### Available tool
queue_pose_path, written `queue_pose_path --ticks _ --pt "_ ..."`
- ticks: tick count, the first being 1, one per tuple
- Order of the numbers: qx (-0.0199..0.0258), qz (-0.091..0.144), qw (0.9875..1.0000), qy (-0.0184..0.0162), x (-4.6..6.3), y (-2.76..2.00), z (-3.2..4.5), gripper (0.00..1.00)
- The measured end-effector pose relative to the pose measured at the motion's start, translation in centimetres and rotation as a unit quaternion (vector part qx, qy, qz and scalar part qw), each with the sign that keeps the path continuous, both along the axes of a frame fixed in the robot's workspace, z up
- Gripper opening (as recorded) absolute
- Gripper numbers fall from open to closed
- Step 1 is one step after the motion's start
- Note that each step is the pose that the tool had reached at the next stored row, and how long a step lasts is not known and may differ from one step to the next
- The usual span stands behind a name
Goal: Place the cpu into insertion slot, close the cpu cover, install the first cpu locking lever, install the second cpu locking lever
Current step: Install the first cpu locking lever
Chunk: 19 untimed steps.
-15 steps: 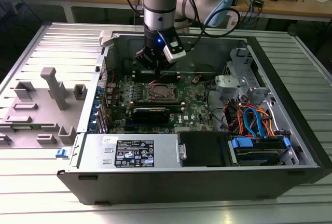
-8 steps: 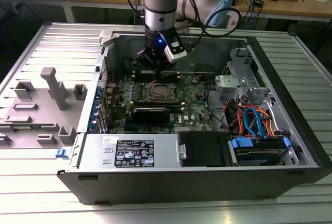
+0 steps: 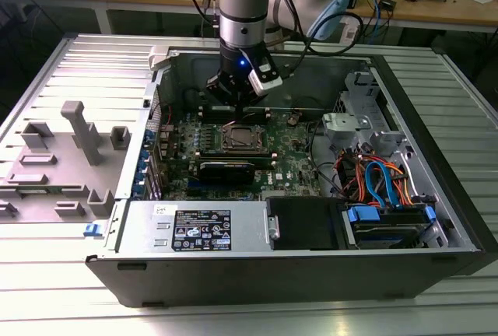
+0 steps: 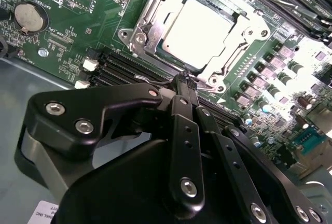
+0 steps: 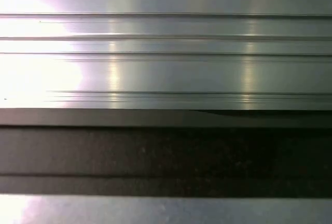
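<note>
Black gripper (image 4: 185,81) looms nearest in the second wrist view, jaws pressed together on nothing.
Beyond its tips, the cpu cover (image 4: 155,9) lies shut over the cpu (image 4: 199,27), seated in the insertion slot (image 3: 243,137).

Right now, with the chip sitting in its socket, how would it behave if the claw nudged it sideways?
The chip looks flat, rigid and metal-topped, so it would probably not bend. The metal frame surrounds it, so it likely would not slide. Its smooth, shiny top may be slippery for the claw.
</note>
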<state>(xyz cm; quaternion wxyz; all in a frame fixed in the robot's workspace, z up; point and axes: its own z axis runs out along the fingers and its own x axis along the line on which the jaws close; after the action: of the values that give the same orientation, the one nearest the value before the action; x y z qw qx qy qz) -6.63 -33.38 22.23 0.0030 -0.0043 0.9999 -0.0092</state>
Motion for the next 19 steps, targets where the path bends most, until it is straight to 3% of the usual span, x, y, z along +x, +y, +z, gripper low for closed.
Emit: queue_pose_path --ticks 19 --pt "0.0 -0.001 1.0 0.0 1.2 0.08 -0.77 0.11"
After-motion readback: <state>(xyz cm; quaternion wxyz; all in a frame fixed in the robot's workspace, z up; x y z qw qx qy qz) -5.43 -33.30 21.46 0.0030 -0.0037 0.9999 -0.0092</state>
